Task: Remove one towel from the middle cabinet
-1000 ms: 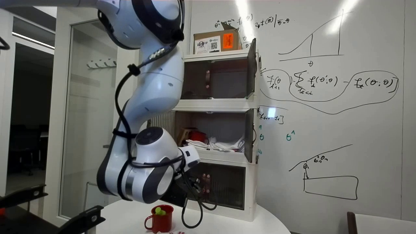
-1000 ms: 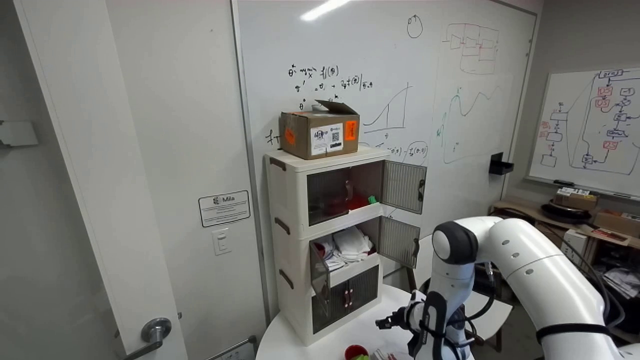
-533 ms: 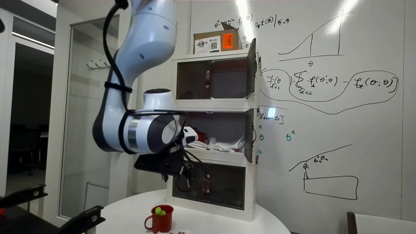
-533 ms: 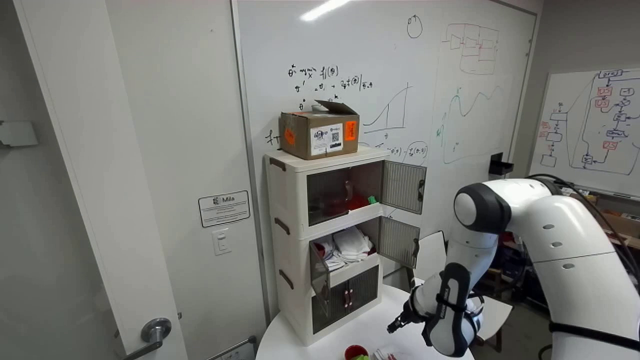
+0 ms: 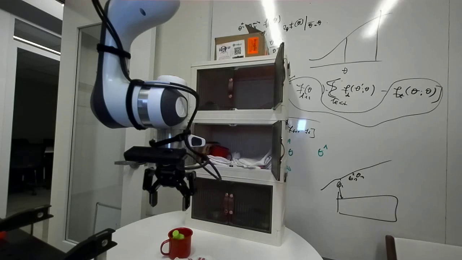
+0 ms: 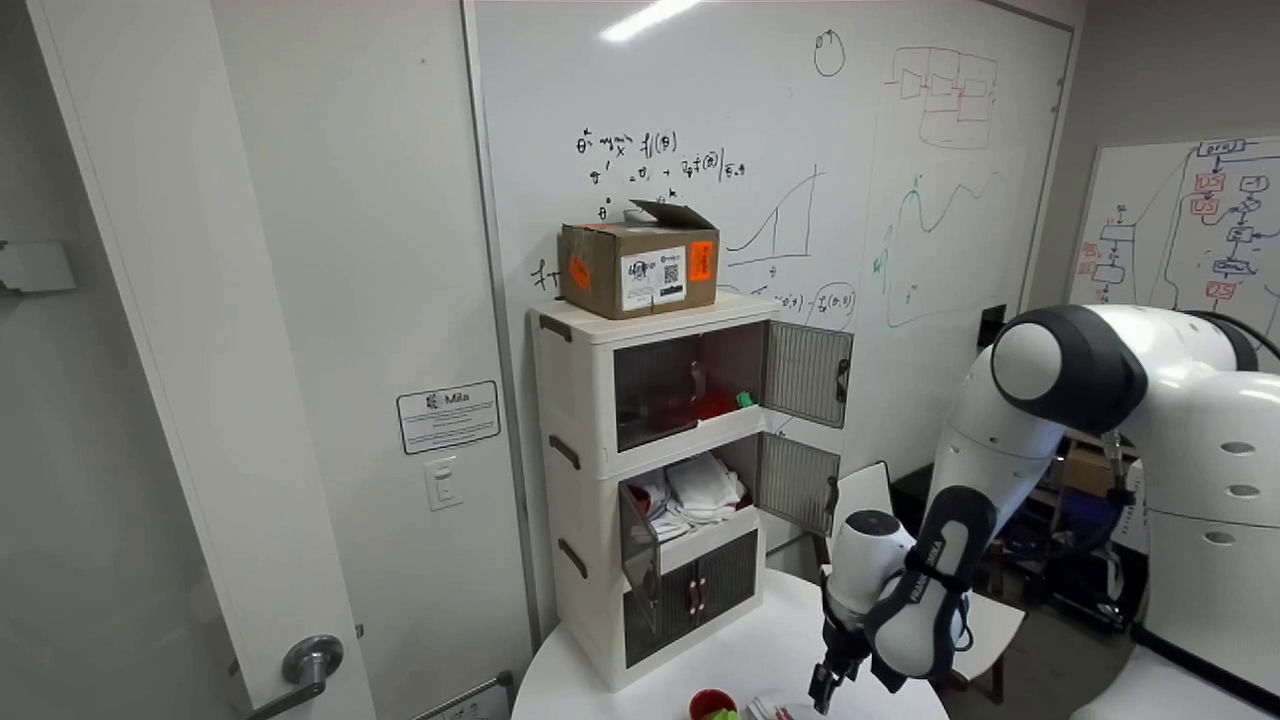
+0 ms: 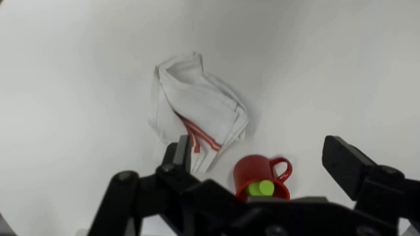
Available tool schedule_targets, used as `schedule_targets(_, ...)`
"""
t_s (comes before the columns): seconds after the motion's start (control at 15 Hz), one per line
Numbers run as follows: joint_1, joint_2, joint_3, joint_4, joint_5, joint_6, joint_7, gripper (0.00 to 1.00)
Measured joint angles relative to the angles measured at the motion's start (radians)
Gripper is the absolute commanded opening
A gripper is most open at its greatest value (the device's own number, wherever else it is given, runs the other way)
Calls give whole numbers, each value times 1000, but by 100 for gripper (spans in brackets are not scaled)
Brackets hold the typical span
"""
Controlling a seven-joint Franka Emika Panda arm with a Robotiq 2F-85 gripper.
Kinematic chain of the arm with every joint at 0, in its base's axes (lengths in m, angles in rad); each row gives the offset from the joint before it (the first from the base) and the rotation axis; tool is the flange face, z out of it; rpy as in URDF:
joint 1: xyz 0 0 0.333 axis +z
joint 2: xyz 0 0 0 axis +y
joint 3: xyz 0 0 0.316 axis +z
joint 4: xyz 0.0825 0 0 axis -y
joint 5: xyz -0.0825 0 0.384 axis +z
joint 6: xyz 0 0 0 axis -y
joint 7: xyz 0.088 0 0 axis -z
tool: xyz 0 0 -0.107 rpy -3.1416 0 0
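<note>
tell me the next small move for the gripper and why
I'd probably lift the gripper a little, clear of the red mug: the jaws stand open and empty, and a towel already lies on the table, so the removal may be done, though nothing here proves that it came from the open middle cabinet.

Black two-finger gripper, jaws apart, pointing down above white round-edged table. White box-shaped middle cabinet: dark door open, rumpled white cloth towels inside. Red handled mug upright on table.
</note>
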Motion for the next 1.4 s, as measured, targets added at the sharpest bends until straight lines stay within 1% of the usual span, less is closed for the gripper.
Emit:
schedule_targets(0.13, -126, -31, 159, 7, 169, -119, -108, 100)
schedule_targets(0.27, -240, -72, 298, 36, 318, -182, -178, 100)
schedule_targets(0.33, -288, -95, 354, 54, 384, -196, -204, 100)
schedule_targets(0.53, -412, -163, 496, 113, 558, -209, -282, 100)
schedule_targets(0.6, -446, -189, 536, 132, 605, -218, -306, 100)
schedule_targets(0.73, -491, -241, 593, 164, 677, -256, -342, 100)
schedule_targets(0.87, -517, -293, 630, 190, 744, -317, -376, 100)
schedule_targets(0.93, -525, -321, 643, 204, 777, -364, -396, 100)
schedule_targets(1.2, -530, -444, 649, 263, 890, -586, -489, 100)
schedule_targets(1.27, -491, -475, 604, 276, 894, -653, -507, 100)
schedule_targets(1.4, -347, -528, 447, 294, 889, -779, -533, 100)
